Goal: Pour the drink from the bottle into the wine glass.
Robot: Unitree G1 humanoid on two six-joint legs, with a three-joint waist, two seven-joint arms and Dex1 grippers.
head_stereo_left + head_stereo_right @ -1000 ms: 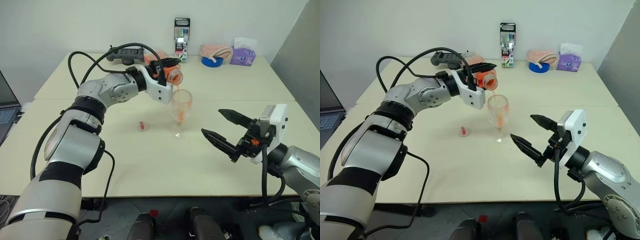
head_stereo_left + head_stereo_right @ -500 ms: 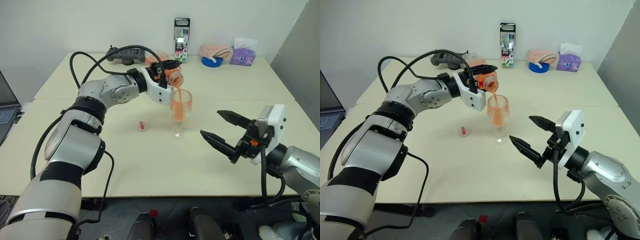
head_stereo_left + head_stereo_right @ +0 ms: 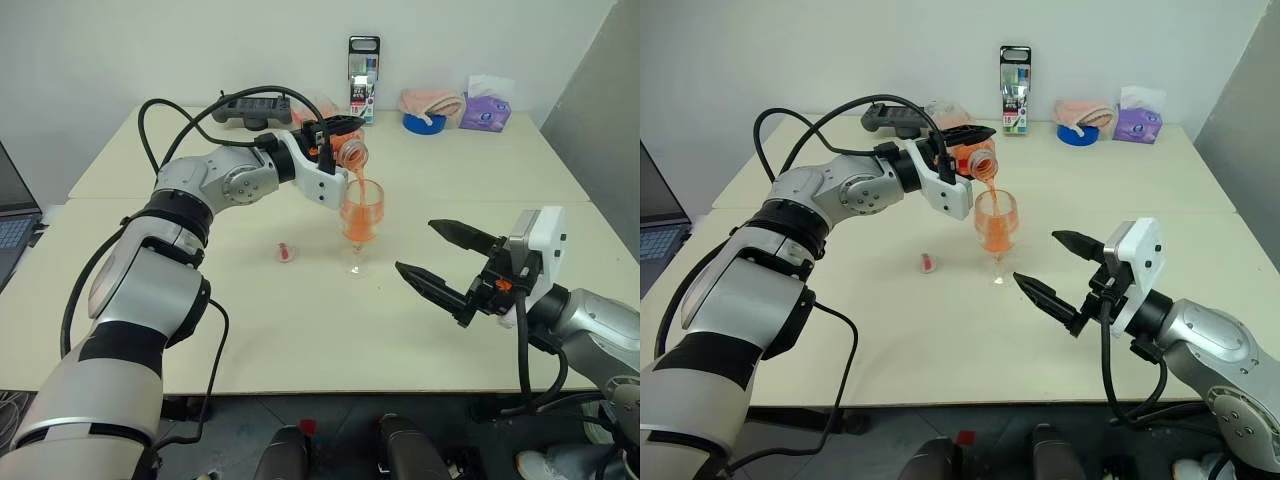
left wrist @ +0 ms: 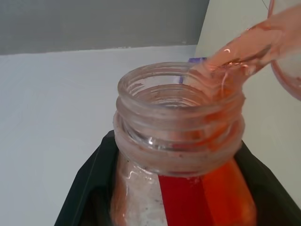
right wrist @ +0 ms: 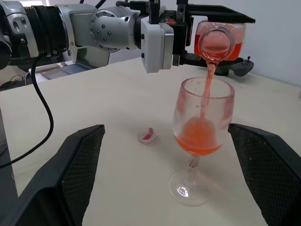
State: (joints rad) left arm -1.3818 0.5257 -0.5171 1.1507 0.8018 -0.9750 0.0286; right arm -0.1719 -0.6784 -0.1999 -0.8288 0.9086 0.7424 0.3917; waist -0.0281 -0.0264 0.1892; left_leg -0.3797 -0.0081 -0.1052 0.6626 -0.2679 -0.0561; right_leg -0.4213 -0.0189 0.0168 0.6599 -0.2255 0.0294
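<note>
My left gripper [image 3: 338, 138] is shut on the bottle [image 3: 350, 153], holding it tipped with its open mouth just over the wine glass [image 3: 360, 215]. The orange drink [image 5: 206, 89] runs in a thin stream from the bottle's mouth [image 4: 181, 101] into the bowl, which is roughly half full. The glass stands upright on the table [image 3: 250, 330]. To the right of the glass and nearer to me, my right gripper [image 3: 414, 245] is open and holds nothing, its fingers pointing toward the glass.
A small pinkish cap [image 3: 286, 251] lies on the table left of the glass. At the back stand a marker pack [image 3: 364, 65], a game controller [image 3: 250, 105], a blue tape roll [image 3: 424, 122], a pink cloth [image 3: 432, 100] and a purple tissue pack [image 3: 486, 108]. A laptop [image 3: 10, 215] sits far left.
The orange drink has risen in the glass from a little at the bottom to about half the bowl. The bottle's mouth has stayed at about the same height. Both arms have stayed in place.
</note>
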